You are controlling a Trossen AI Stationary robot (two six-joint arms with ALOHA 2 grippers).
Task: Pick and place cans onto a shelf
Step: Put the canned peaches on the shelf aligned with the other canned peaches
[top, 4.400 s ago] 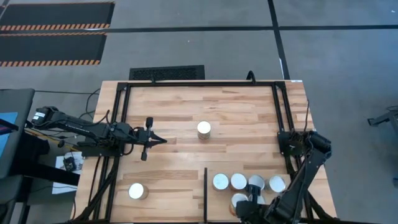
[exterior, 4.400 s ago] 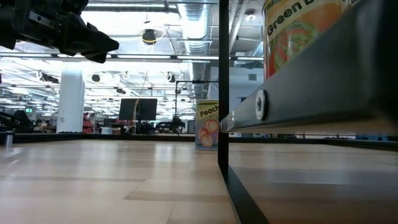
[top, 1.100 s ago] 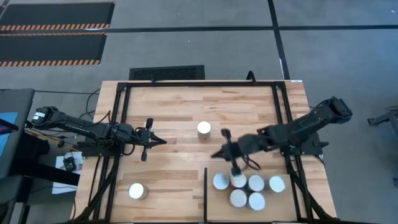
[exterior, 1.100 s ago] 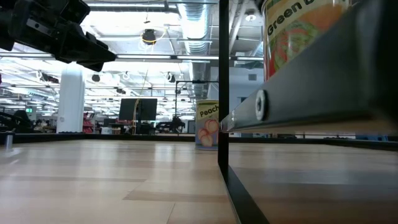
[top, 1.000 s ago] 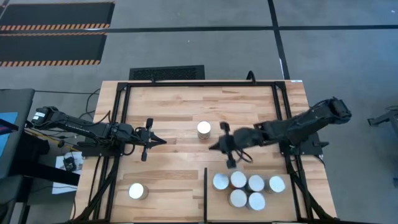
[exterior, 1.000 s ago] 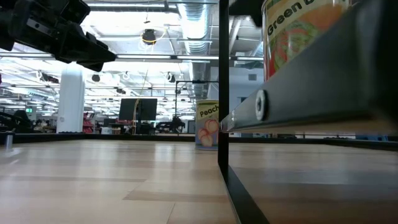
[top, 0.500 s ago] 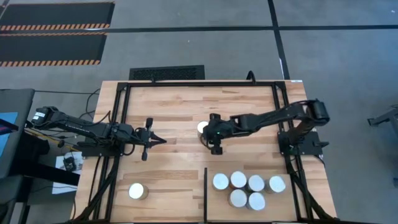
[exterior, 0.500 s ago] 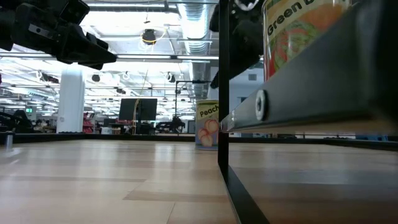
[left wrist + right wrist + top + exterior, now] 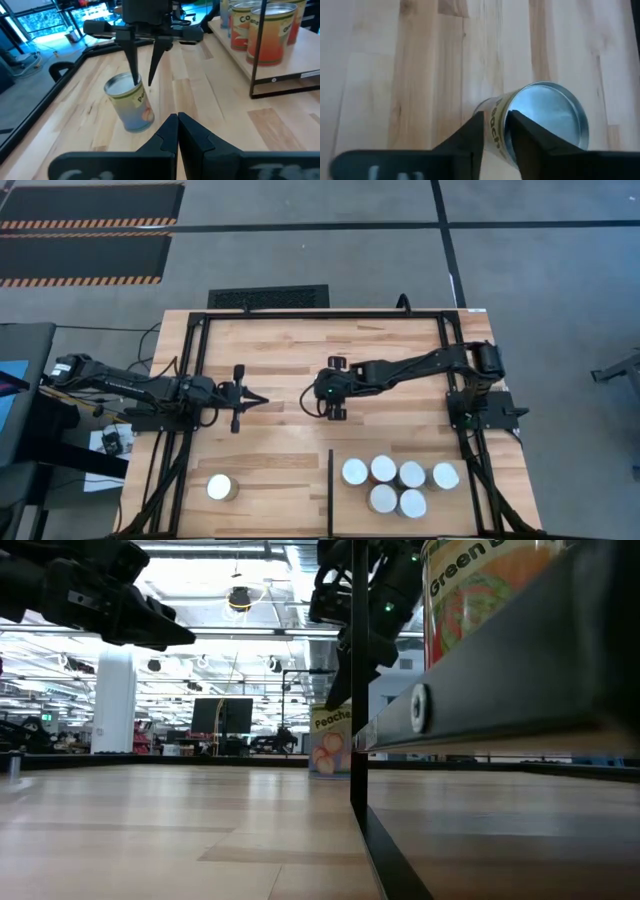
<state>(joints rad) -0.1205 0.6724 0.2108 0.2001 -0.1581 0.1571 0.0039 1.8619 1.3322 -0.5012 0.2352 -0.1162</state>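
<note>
A peach-labelled can (image 9: 131, 102) stands tilted at the middle of the table. In the high view my right gripper (image 9: 318, 392) hides it. That gripper (image 9: 143, 80) comes down on it, open, and the can's shiny top (image 9: 547, 117) shows beside its fingers. My left gripper (image 9: 250, 397) hovers shut to the left of the can, pointing at it. Several cans (image 9: 398, 483) stand on the shelf (image 9: 350, 515) at the near right. One more can (image 9: 219, 487) stands near the front left. My right gripper slants down on the peach can from the table's right. One finger (image 9: 135, 75) meets the can's top at its rim (image 9: 134, 86). The other finger (image 9: 151, 67) hangs just outside the can's wall. The can leans over, its base on the wood.
A thin black divider bar (image 9: 330, 480) and black frame tubing (image 9: 462, 395) bound the shelf. More tubing (image 9: 197, 360) runs along the table's left and far sides. Bare wood lies between the two arms and toward the far edge.
My right gripper has swung from above the shelf cans toward the table's middle. It has come down, tipping steeply, onto the lone peach can. That can now leans and has shifted slightly.
</note>
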